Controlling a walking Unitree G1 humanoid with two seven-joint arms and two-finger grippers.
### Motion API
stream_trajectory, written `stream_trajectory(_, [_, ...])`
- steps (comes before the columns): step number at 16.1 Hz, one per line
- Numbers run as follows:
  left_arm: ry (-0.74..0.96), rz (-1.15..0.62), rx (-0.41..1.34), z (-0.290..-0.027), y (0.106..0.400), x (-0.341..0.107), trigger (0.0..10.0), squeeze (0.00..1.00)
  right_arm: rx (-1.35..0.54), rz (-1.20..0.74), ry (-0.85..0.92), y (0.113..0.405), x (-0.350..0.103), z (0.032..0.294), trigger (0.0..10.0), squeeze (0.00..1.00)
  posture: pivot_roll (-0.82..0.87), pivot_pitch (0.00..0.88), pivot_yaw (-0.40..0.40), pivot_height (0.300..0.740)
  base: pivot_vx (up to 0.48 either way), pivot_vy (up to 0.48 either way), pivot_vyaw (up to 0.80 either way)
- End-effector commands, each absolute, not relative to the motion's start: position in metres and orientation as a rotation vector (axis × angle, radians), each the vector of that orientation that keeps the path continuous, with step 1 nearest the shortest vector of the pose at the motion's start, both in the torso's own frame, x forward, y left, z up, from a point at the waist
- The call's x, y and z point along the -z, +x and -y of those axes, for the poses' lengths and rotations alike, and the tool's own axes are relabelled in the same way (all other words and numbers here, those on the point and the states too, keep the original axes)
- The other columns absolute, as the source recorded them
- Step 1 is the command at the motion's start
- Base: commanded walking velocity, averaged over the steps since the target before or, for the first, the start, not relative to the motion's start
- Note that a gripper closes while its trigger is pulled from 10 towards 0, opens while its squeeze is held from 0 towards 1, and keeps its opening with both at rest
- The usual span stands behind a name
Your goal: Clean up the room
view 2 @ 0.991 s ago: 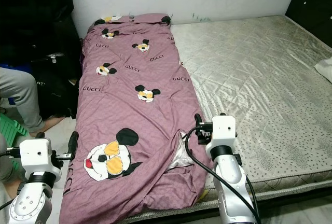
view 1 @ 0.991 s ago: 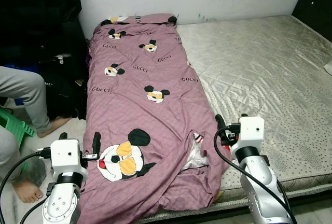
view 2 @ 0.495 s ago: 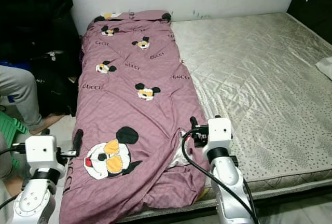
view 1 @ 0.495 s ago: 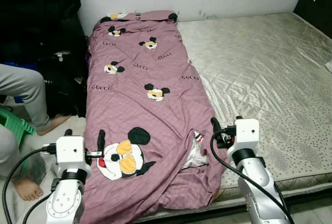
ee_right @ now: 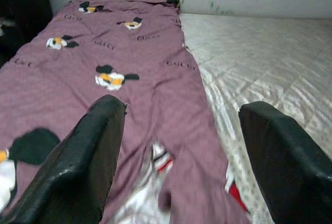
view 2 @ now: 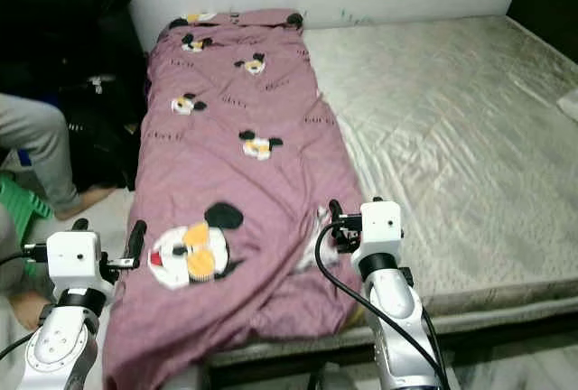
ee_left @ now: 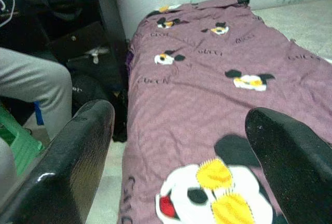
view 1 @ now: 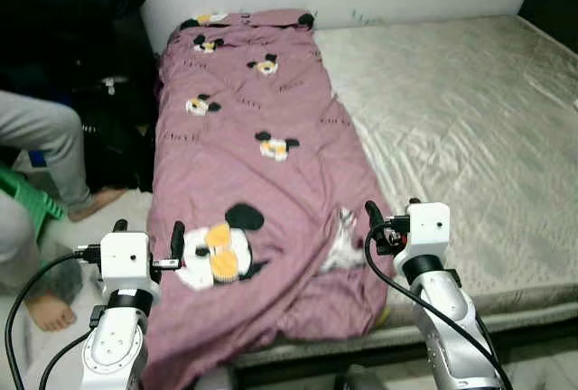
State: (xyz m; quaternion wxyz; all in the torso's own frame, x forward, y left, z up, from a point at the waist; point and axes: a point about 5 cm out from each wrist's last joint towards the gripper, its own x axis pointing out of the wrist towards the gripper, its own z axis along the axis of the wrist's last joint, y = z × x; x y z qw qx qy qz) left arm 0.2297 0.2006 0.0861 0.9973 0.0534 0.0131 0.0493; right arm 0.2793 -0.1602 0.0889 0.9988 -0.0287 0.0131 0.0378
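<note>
While the quilt (view 1: 262, 182) lies lengthwise down the bed's (view 1: 470, 128) left half, its rumpled near end sits between both wide-open grippers, left gripper (view 1: 147, 231) and right gripper (view 1: 390, 209), the right nearer the folds.

Head views slightly motion-blurred; lettering on the purple blanket (view 1: 262, 173) illegible there. A seated person (view 1: 41, 151) at the bed's left side is cut off by the frame edge, with legs and bare feet visible. White-and-red cloth (ee_right: 155, 169) near the mattress (view 1: 470, 128) foot edge lies partly buried in blanket folds.
</note>
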Motion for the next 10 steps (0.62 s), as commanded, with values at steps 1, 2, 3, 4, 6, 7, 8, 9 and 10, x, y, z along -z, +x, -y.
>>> stream_trajectory(1, [0.122, -0.039, -0.095, -0.2014, 0.2297, -0.0839, 10.0, 0.0, -0.092, -0.027, -0.051, 0.2788, -0.0894, 0.1575, 10.0, 0.0, 0.02, 0.078, 0.035, 0.598, 0.0, 0.0, 0.0])
stream_trajectory(2, [0.121, -0.038, -0.101, -0.2016, 0.2301, -0.0838, 10.0, 0.0, -0.096, -0.026, -0.05, 0.2792, -0.0896, 0.157, 10.0, 0.0, 0.02, 0.078, 0.035, 0.598, 0.0, 0.0, 0.0])
stream_trajectory(3, [0.119, -0.04, -0.102, -0.2016, 0.2303, -0.0835, 10.0, 0.0, -0.1, -0.024, -0.051, 0.2797, -0.09, 0.1562, 10.0, 0.0, 0.02, 0.078, 0.035, 0.598, 0.0, 0.0, 0.0])
stream_trajectory(4, [0.119, -0.04, -0.103, -0.2016, 0.2306, -0.0834, 10.0, 0.0, -0.102, -0.022, -0.053, 0.2803, -0.0903, 0.1558, 10.0, 0.0, 0.02, 0.077, 0.034, 0.598, 0.0, 0.0, 0.0])
stream_trajectory(6, [0.12, -0.043, -0.103, -0.2015, 0.231, -0.0831, 10.0, 0.0, -0.111, -0.02, -0.06, 0.2816, -0.0908, 0.1526, 10.0, 0.0, 0.02, 0.077, 0.034, 0.598, 0.0, 0.0, 0.0])
stream_trajectory(7, [0.119, -0.044, -0.105, -0.2015, 0.2309, -0.0828, 10.0, 0.0, -0.113, -0.02, -0.057, 0.2816, -0.0906, 0.1525, 10.0, 0.0, 0.02, 0.075, 0.032, 0.598, 0.0, 0.0, 0.0])
stream_trajectory(8, [0.118, -0.047, -0.106, -0.2014, 0.2308, -0.0824, 10.0, 0.0, -0.118, -0.021, -0.051, 0.2814, -0.0903, 0.1524, 10.0, 0.0, 0.02, 0.076, 0.033, 0.598, 0.0, 0.0, 0.0])
stream_trajectory(9, [0.117, -0.048, -0.107, -0.2014, 0.2308, -0.0822, 10.0, 0.0, -0.122, -0.022, -0.051, 0.2814, -0.0902, 0.1521, 10.0, 0.0, 0.02, 0.076, 0.033, 0.598, 0.0, 0.0, 0.0])
stream_trajectory(10, [0.116, -0.05, -0.108, -0.2014, 0.2306, -0.0821, 10.0, 0.0, -0.125, -0.022, -0.053, 0.2814, -0.0903, 0.1517, 10.0, 0.0, 0.02, 0.077, 0.033, 0.598, 0.0, 0.0, 0.0])
